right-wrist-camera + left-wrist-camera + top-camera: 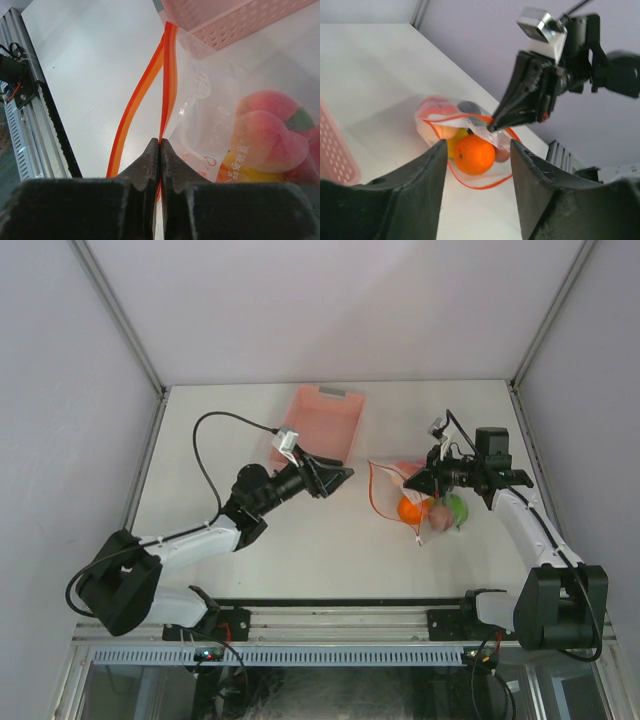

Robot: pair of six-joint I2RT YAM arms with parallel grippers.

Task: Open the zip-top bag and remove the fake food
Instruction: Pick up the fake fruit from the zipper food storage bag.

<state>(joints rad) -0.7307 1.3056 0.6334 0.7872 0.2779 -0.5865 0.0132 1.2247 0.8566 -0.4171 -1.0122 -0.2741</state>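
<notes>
The clear zip-top bag [392,483] lies right of centre, its red-orange strip parted into a gaping mouth [480,182]. Fake food shows inside it: an orange [411,510], a green piece [457,507], a pink one [440,519], and a peach [270,131]. My right gripper [410,483] is shut on one side of the zipper strip [169,75] and holds that edge up off the table. My left gripper [343,476] is open and empty, a short way left of the bag and facing its mouth. In the left wrist view the orange [474,154] sits between the spread fingers [432,165].
A pink slotted basket [322,422] sits behind the left gripper, and its rim [235,22] is a short way left of the bag's mouth. The rail with the arm bases [330,620] runs along the near edge. Grey walls close in the table's back and sides.
</notes>
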